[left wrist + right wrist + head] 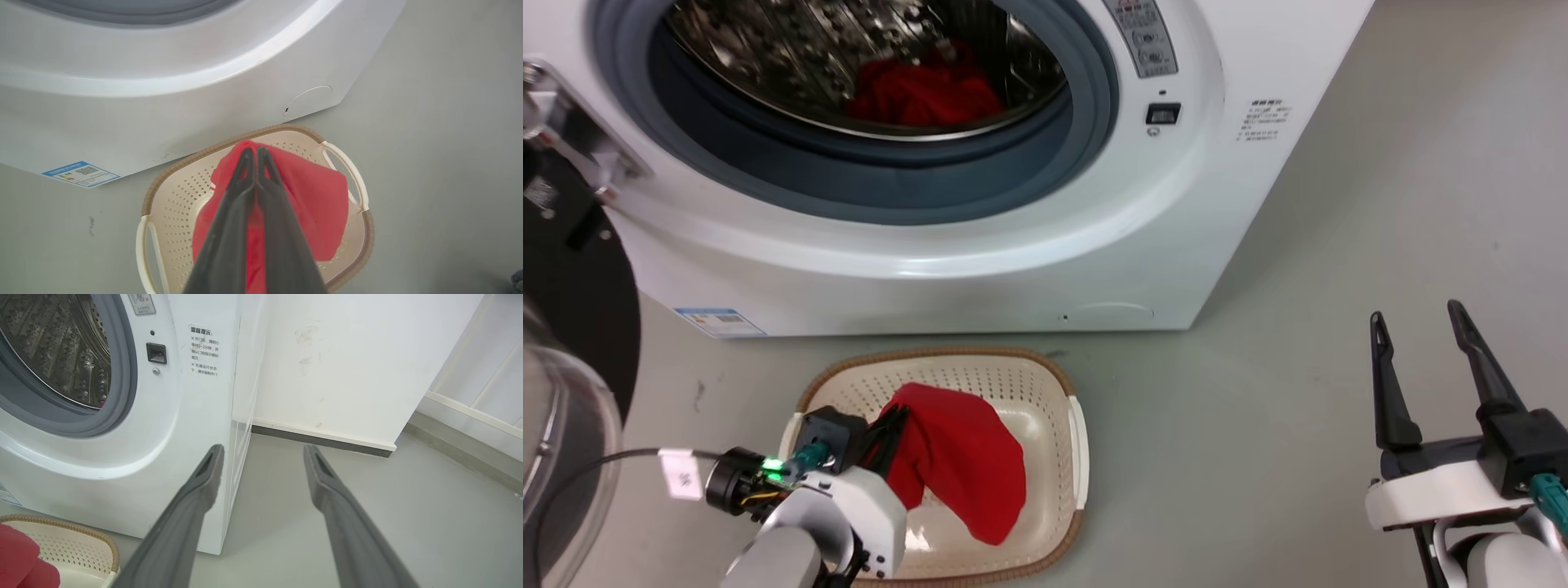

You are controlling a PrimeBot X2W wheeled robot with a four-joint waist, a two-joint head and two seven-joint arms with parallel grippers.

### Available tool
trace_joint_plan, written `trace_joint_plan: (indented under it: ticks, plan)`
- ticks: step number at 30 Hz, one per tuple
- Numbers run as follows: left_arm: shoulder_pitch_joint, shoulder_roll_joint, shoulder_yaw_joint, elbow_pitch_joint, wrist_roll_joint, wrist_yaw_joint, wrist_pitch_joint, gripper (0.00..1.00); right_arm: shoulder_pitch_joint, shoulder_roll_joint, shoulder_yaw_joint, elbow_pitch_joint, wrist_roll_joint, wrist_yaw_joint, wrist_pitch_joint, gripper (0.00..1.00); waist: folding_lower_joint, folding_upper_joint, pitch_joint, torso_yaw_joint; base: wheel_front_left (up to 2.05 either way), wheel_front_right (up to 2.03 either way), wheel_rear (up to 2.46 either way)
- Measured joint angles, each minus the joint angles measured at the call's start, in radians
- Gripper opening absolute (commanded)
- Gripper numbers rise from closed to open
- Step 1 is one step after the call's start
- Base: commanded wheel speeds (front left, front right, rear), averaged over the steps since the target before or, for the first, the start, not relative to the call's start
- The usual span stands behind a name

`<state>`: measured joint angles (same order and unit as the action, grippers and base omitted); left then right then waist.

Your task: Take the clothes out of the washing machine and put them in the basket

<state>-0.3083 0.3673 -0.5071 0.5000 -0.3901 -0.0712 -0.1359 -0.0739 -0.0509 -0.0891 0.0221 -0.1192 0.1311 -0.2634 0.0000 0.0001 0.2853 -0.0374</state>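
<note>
Pinches a bright red fabric garment (960,457) in closed left jaws over the cream perforated plastic basket (980,353) for dropping, right jaws spread empty.

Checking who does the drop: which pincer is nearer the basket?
Left. The left pincer is over the basket, shut on a red garment hanging into it. The right pincer is open, off to the basket's right above the floor.

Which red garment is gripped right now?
The red garment hanging into the basket, pinched by the left gripper; the other garment lies loose in the drum.
</note>
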Motion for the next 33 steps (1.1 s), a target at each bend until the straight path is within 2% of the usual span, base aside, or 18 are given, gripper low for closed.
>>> trace_joint_plan:
  ticks: [8,15,23,33]
  plan:
    - [-0.177,-0.084,-0.024,0.337,0.018,-0.017,-0.069,0.00,-0.033,0.000,-0.011,-0.035,-0.009,0.000,0.000,1.00,0.0001,0.0000,0.113,-0.030,0.00,0.00,0.00]
    - [-0.307,-0.114,-0.014,0.566,0.022,-0.012,-0.110,0.00,-0.055,0.000,-0.021,-0.084,-0.012,0.000,0.000,1.00,0.0002,0.0000,0.226,-0.073,0.00,0.00,0.00]
    - [-0.381,-0.134,0.009,0.685,0.008,0.001,-0.124,0.00,-0.074,0.000,-0.021,-0.128,0.005,0.000,0.000,1.00,0.0002,-0.0001,0.342,-0.115,0.00,0.00,0.00]
    - [-0.395,-0.136,0.060,0.649,0.005,0.041,-0.124,0.00,-0.093,0.000,-0.025,-0.138,0.009,0.000,0.000,1.00,0.0002,-0.0001,0.403,-0.120,0.00,0.00,0.00]
